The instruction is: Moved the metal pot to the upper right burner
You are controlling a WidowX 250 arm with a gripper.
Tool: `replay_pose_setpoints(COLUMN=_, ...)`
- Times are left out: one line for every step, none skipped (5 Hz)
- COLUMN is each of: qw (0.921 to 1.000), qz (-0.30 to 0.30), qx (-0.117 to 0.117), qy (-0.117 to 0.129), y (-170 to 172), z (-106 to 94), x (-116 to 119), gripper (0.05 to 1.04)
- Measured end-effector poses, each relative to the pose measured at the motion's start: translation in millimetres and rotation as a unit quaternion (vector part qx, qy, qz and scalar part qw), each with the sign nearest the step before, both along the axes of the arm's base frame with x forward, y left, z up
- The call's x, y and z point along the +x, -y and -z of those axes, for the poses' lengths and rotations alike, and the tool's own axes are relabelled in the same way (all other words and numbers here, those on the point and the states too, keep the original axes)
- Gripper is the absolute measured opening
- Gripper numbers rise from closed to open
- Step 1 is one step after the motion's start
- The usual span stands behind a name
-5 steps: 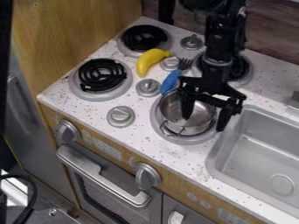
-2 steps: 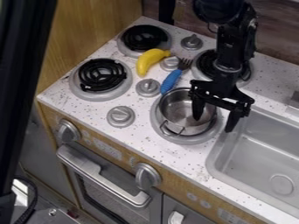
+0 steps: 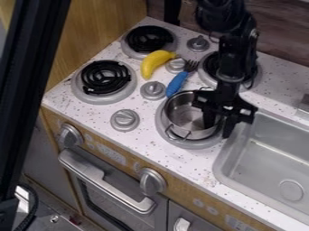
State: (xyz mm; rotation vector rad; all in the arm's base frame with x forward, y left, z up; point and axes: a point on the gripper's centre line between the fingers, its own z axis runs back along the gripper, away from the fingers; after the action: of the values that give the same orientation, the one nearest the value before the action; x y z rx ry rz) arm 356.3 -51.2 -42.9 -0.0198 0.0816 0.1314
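Metal pot (image 3: pixel 183 115), gripper (image 3: pixel 219 131) at 3 o'clock: fingers (image 3: pixel 209 118) narrowly apart, one inside the wall (image 3: pixel 198 135), one outside, presumably to pinch it for transfer to the 1 o'clock burner (image 3: pixel 212 66)

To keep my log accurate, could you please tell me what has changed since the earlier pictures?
The end effector has shifted slightly towards the sink and its fingers have drawn closer together, one inside the pot, one outside. The pot, banana and blue-handled fork stayed put.
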Motion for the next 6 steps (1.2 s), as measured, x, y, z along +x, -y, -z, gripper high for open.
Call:
replay_pose_setpoints(qw=0.9999, qz=0.01, qx=0.007, qy=0.003, y=-2.6, z=0.4, x=0.7, gripper=0.174)
replay_pose_setpoints(qw=0.9987, qz=0.035, qx=0.029, qy=0.025, y=-6.5, z=1.5, x=2.7, gripper=0.089)
replay_pose_setpoints(qw=0.9879, qz=0.12, qx=0.071, qy=0.068, y=-5.1, z=-3.0, x=12.8, gripper=0.079)
replay_pose_setpoints(qw=0.9749, qz=0.173, qx=0.1, qy=0.099, y=4.7, z=-11.9, x=27.6, gripper=0.069)
replay_pose_setpoints(qw=0.9686, qz=0.188, qx=0.096, qy=0.131, y=17.9, z=-26.2, x=51.4, gripper=0.067)
replay_pose_setpoints(qw=0.9669, qz=0.202, qx=0.083, qy=0.132, y=21.7, z=-17.4, x=70.1, gripper=0.067)
